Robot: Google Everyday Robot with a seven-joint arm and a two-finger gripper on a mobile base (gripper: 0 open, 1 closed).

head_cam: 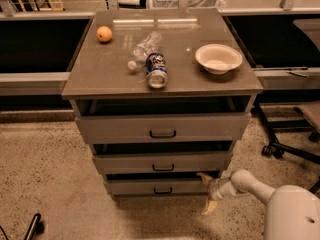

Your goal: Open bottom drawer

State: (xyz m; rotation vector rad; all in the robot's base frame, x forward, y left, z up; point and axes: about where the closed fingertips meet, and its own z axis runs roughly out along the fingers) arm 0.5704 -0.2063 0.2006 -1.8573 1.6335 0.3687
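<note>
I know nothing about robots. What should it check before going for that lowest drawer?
1. Claw level with the flat grey bottom drawer front: ok, it sits by the front's right end.
2. Claw lined up with the small dark centre pull: not ok, it is well to the right.
3. Claw open and empty: ok.
4. Drawer fully shut: cannot tell, a dark gap shows above it.
5. Blue-labelled can lying on top will stay put: cannot tell.

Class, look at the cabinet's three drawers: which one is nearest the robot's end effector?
The bottom drawer, the lowest grey front: the end effector sits open at its right end, below the middle drawer and top drawer.
</note>
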